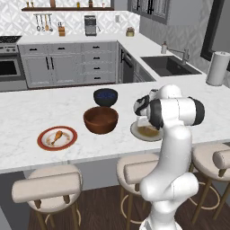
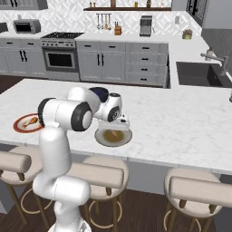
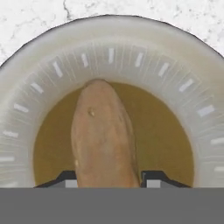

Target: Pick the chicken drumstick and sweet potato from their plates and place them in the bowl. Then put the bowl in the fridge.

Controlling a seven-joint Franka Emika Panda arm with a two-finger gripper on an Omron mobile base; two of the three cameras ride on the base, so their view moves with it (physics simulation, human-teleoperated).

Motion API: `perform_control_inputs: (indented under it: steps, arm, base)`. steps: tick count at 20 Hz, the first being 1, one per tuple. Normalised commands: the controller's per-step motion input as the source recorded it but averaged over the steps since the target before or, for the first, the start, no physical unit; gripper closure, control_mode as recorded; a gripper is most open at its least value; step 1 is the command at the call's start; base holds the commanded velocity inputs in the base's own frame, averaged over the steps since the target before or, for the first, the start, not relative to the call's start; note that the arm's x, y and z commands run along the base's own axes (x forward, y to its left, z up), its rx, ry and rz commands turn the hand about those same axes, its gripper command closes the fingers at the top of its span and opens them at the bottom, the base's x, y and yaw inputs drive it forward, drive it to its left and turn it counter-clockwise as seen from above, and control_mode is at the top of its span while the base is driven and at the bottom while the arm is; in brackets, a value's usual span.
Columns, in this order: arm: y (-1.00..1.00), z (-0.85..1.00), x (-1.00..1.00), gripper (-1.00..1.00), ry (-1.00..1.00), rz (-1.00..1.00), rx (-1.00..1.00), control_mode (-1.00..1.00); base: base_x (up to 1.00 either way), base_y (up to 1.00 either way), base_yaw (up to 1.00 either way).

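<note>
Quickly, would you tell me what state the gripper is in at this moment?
Gripper: jaws on either side of the sweet potato on its grey-green plate, fingertips against it; a firm grip cannot be told.

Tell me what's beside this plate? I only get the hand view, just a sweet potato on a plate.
Observer: A big reddish-brown bowl stands on the counter right beside your grey-green plate. It looks empty.
Operator: Where's the chicken?
Observer: The chicken drumstick lies on a red-rimmed plate, past the bowl, farther along the counter.
Operator: Anything else there?
Observer: A smaller dark blue bowl sits just behind the brown one.
</note>
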Motion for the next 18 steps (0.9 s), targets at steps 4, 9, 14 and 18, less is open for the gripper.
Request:
perform_control_inputs:
  steps: [4, 9, 14, 18]
  arm:
    - [0.43, 1.00, -0.45, 1.00, -0.12, 0.03, -0.01, -1.00]
    - [0.79, 1.00, -0.28, 1.00, -0.03, 0.06, -0.01, -1.00]
    - [1.00, 1.00, 0.00, 1.00, 0.00, 0.03, 0.00, -1.00]
    - [1.00, 0.56, 0.00, 1.00, 0.02, 0.00, 0.00, -1.00]
  base:
    - [0.00, 0.00, 0.00]
    - [0.00, 0.00, 0.00]
    - [0.00, 0.00, 0.00]
    - [0.00, 0.00, 0.00]
